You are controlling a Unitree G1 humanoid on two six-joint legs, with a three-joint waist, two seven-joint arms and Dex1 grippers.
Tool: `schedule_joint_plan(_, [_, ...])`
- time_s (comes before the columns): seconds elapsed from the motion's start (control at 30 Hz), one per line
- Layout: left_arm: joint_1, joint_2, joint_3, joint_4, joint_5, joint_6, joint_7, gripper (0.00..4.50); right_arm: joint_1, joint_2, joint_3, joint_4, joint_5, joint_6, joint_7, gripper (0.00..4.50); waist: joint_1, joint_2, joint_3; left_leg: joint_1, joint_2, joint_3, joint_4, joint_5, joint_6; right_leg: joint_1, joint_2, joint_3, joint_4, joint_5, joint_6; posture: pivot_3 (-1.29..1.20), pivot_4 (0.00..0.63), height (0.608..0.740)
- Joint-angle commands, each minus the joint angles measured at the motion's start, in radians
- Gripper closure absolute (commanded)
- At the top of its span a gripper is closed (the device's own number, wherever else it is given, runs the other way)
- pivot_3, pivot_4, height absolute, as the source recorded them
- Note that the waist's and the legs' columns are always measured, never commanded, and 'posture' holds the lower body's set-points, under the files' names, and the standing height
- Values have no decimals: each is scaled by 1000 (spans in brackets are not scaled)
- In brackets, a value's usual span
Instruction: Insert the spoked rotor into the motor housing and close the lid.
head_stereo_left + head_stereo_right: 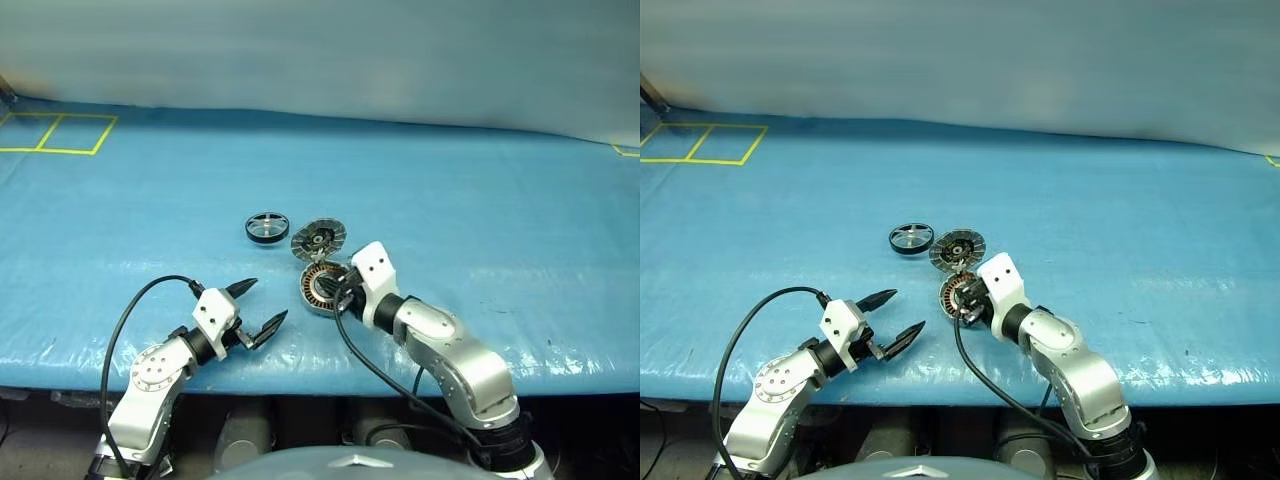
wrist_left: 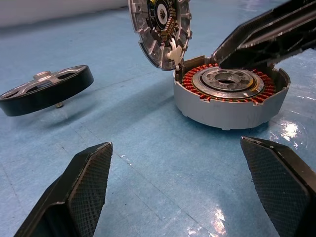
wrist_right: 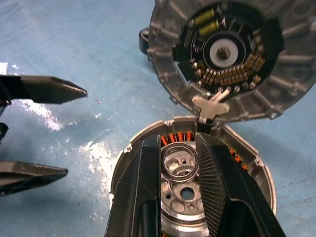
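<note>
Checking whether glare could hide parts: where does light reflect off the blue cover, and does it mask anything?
Left wrist view: bright glints on the blue cover beside the motor housing, windings unmasked. Right wrist view: white sheen left of the housing, nothing hidden.

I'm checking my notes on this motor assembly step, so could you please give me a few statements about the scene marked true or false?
1. The lid stands open, hinged up from the motor housing. True.
2. The spoked rotor already sits inside the housing. False: it lies on the blue table cover, apart from the housing.
3. The right gripper holds a thin metal ring between its fingers, over the housing's centre. True.
4. The left gripper is shut on the rotor. False: it is open and holds nothing.
5. Copper-coloured windings ring the inside of the housing. True.
</note>
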Motion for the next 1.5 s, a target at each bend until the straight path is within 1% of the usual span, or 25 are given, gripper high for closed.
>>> schedule_joint_plan(0.03, [-7,-3,-2,-3,-8,-18,-5,0,-11,-13,16,6,-14,-28,-9,3835,0,0,0,0,0,0,0,0,0,0,0,0,0,0,0,0,150,740])
schedule_joint_plan(0.4, [-12,-8,3,4,-5,-22,4,0,-8,-12,72,137,-64,-125,-26,3835,0,0,0,0,0,0,0,0,0,0,0,0,0,0,0,0,150,740])
schedule_joint_plan(1.0, [-8,-7,3,0,-5,-18,6,0,23,-54,63,116,-50,-108,0,3835,1,0,0,0,0,0,0,0,0,0,0,0,0,0,0,0,150,740])
schedule_joint_plan(1.07, [-9,-8,2,1,-4,-17,7,0,21,-50,67,118,-50,-113,5,3095,1,0,0,0,0,0,0,0,0,0,0,0,0,0,0,0,150,740])
schedule_joint_plan(1.23, [-9,-8,1,0,2,-16,15,0,10,-16,33,78,-23,-100,-10,1523,1,0,0,0,0,0,0,0,0,0,0,0,0,0,0,0,150,740])
schedule_joint_plan(1.27, [-9,-8,1,0,2,-16,16,0,7,-15,25,63,-17,-91,-11,1113,1,0,0,0,0,0,0,0,0,0,0,0,0,0,0,0,150,740])
schedule_joint_plan(1.3, [-9,-7,1,0,3,-16,17,0,4,-13,16,46,-7,-80,-12,873,1,0,0,0,0,0,0,0,0,0,0,0,0,0,0,0,150,740])
schedule_joint_plan(1.43, [-8,-5,1,-2,4,-16,23,0,-8,-2,-26,-30,40,-10,-22,873,1,0,0,0,0,0,0,0,0,0,0,0,0,0,0,0,150,740])
schedule_joint_plan(1.47, [-7,-3,1,-2,4,-16,24,0,-10,-6,-26,-44,39,11,-30,1293,1,0,0,0,0,0,0,0,0,0,0,0,0,0,0,0,150,740])
schedule_joint_plan(1.5, [-7,-3,2,-2,4,-17,24,0,-15,-18,-19,-55,30,32,-39,1582,0,0,0,0,0,0,0,0,0,0,0,0,0,0,0,0,150,740])
